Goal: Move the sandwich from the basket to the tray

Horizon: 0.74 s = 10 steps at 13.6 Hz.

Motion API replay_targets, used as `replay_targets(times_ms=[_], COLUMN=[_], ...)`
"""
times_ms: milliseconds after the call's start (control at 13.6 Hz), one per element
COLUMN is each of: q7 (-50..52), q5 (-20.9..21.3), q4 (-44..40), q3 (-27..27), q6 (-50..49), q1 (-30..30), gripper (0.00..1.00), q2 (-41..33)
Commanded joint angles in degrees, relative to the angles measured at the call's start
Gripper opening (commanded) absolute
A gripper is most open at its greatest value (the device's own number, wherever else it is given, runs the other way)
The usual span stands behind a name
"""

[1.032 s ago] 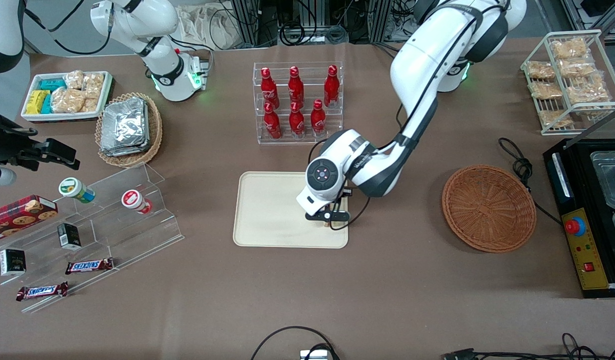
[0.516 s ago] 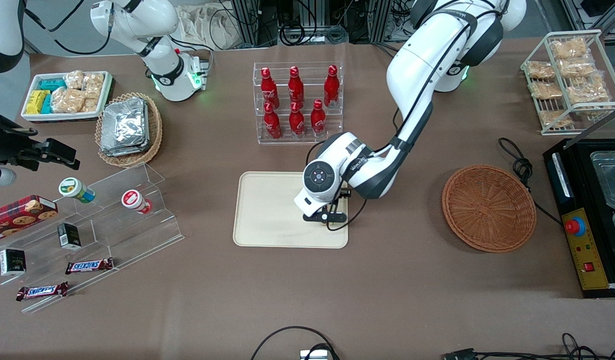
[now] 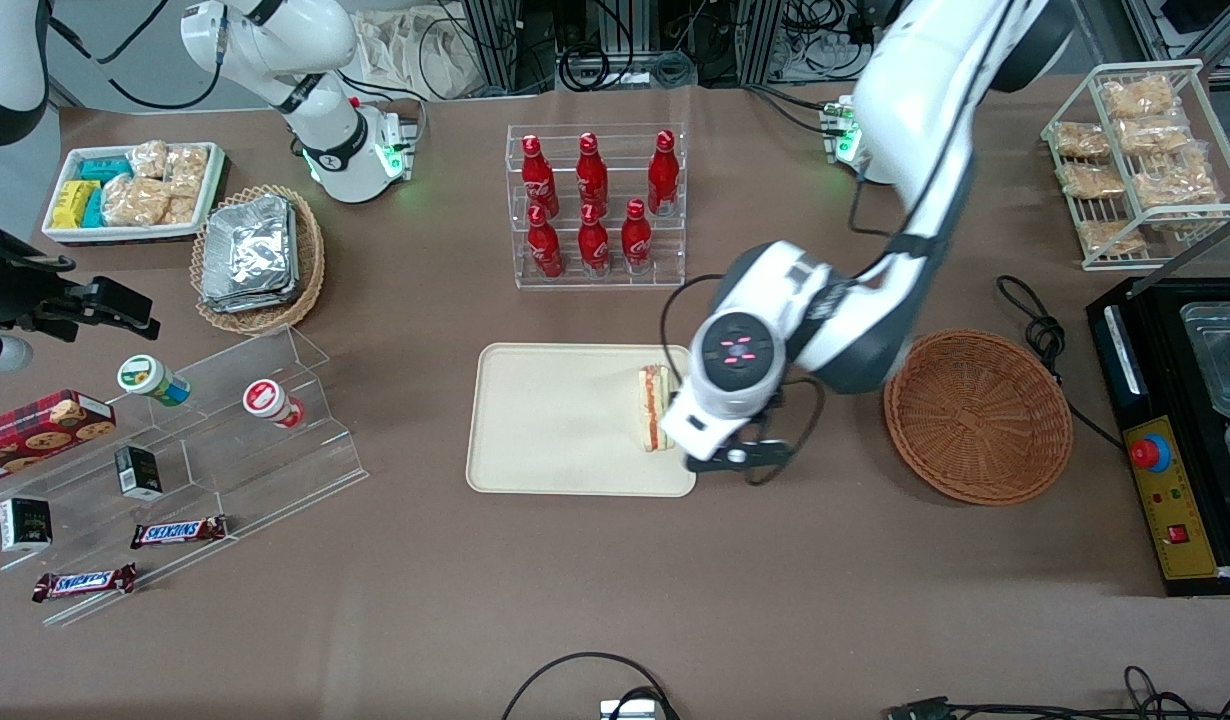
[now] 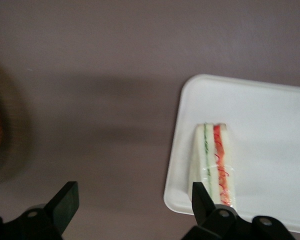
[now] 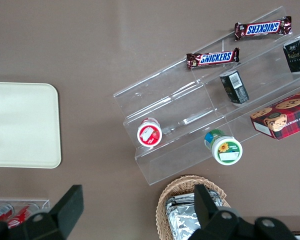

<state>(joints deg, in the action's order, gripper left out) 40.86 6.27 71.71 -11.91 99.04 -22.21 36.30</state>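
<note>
Though the sandwich (image 3: 655,408) stands near the tray (image 3: 545,420) edge, the raised gripper (image 4: 132,205), fingers (image 4: 65,202) spread wide and empty, is well clear of it.

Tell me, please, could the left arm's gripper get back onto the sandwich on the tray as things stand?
Probably yes. The gripper is open, raised well above the tray edge, with the sandwich below it, uncovered and alone on the tray.
</note>
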Motion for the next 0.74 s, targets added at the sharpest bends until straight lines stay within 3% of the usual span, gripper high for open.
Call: replay_targets(times_ms=[0, 221, 295, 663], q7=[0.10, -0.60, -3.48, -19.30], q5=[-0.82, -1.26, -4.48, -5.31], q4=[7.90, 16.42, 19.15, 25.33], q3=[-0.57, -1.27, -3.10, -0.40], q6=[0.01, 0.71, 1.84, -2.52], q1=[4.44, 12.15, 16.11, 19.40], gripper=[1.00, 1.00, 1.00, 1.00], q2=[-9.37, -16.67, -19.83, -26.89])
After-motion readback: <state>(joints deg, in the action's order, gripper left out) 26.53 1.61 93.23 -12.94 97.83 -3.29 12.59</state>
